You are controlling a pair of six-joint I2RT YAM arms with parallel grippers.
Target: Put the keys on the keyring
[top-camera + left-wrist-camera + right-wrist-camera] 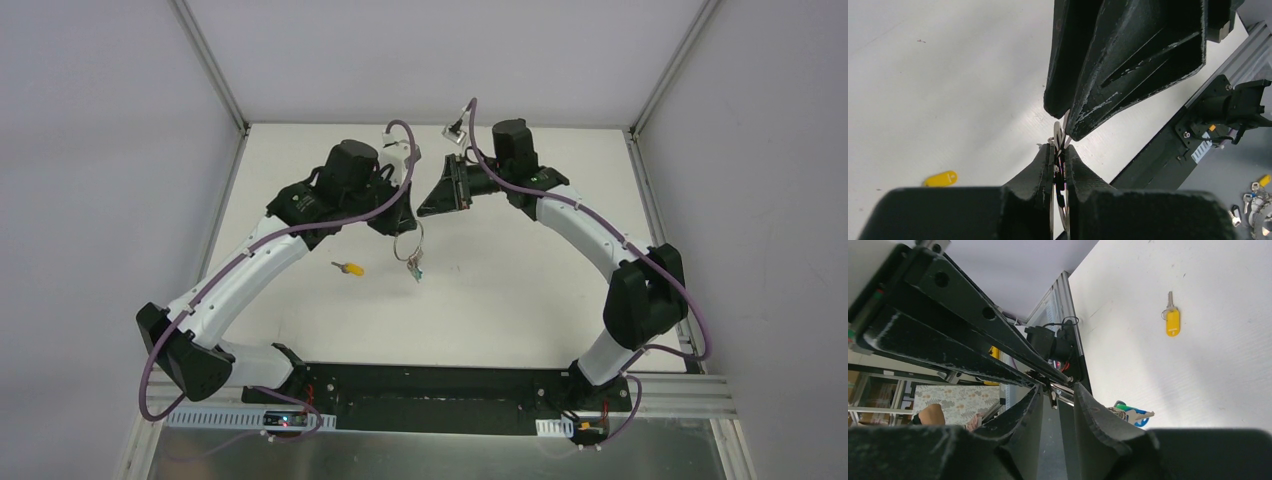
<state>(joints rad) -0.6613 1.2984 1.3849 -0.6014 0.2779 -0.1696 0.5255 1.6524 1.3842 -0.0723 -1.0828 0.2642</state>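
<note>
left jaws pinch keyring (1058, 135) | right jaws at its rim, grip unclear

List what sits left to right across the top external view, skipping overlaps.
left arm's elbow → yellow-headed key → keyring with its hanging keys → right arm's elbow
</note>
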